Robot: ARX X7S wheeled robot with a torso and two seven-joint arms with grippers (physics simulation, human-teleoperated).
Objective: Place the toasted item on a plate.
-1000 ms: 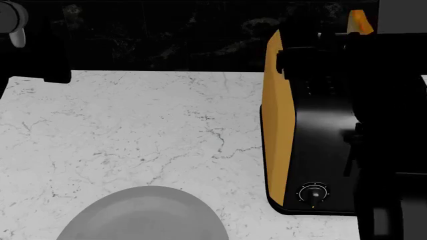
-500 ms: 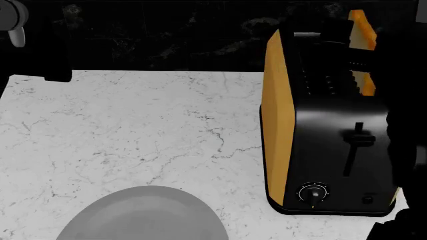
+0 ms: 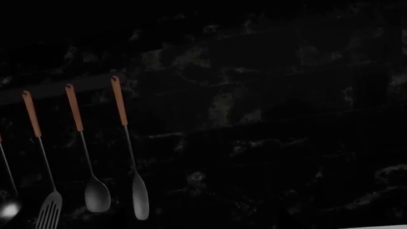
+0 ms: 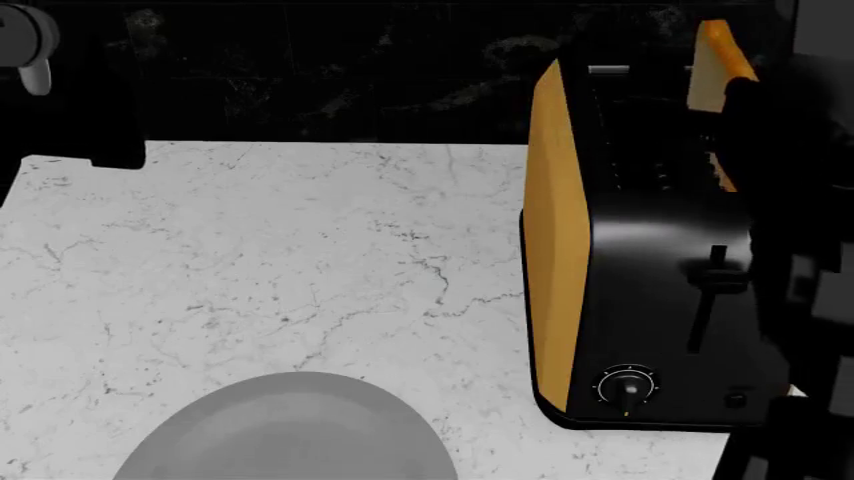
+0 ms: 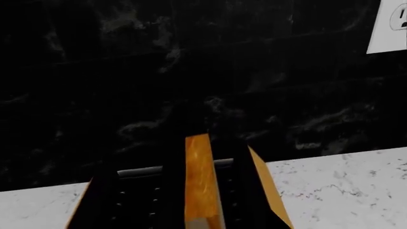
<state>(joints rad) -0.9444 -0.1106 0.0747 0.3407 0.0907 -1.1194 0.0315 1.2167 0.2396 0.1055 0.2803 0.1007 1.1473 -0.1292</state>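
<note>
Looking down at bread in the toaster

I see the bread slice (image 5: 201, 183) standing upright in a slot of the black-and-yellow toaster (image 4: 641, 290), its orange crust poking above the top. My plate (image 4: 287, 430) sits bare on the marble counter (image 4: 267, 260), well apart from the toaster. My right arm (image 4: 794, 250) is a dark mass beside the toaster; I cannot tell how its fingers stand. My left wrist camera shows only utensils (image 3: 95, 157) hanging on the dark wall, no fingers.
</note>
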